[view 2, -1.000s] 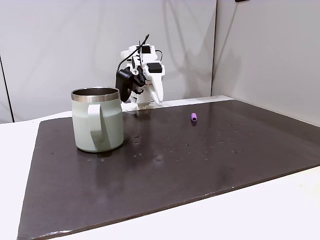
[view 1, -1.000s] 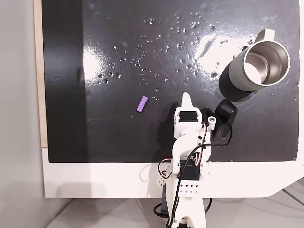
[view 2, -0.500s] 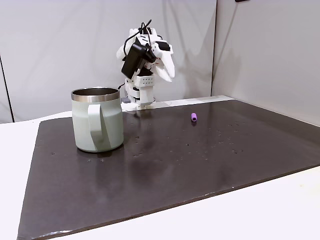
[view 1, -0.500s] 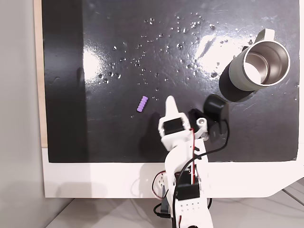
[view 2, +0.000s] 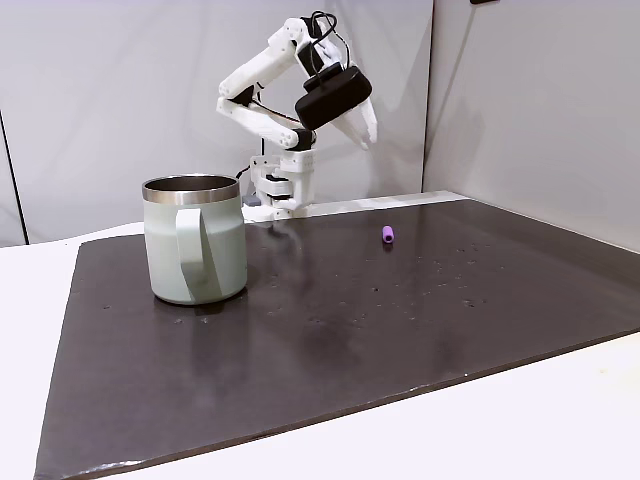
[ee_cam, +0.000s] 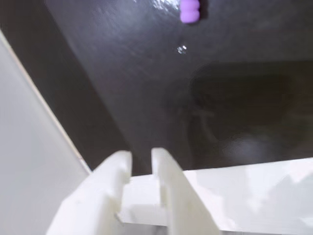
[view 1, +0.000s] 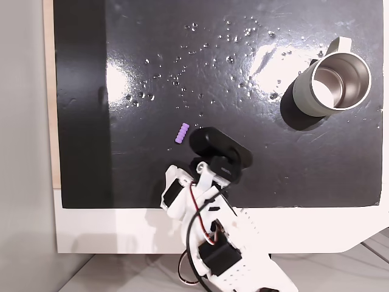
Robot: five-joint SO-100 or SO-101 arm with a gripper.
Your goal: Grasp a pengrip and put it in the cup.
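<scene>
Overhead, the tiny light-purple ribbed rubber pengrip is seen lying loose on the dark glossy mat that covers most of the white desk. It lies just left of the arm's black wrist camera housing and is touched by nothing. In the low fixed view the same pengrip is shown flat on the mat, toward the far edge, well right of the cup.

The pale grey-green mug with a shiny steel inside and one side handle is stood upright near the mat's far right corner in the overhead fixed view, well apart from the pengrip. Its handle is turned toward the camera in the low view.

The white two-finger gripper is held high above the mat, clear of everything, on the raised white arm. In the wrist view the gripper is seen nearly closed, only a narrow slit being left between its fingers, and nothing is held. The pengrip is cut off by the top edge there.
</scene>
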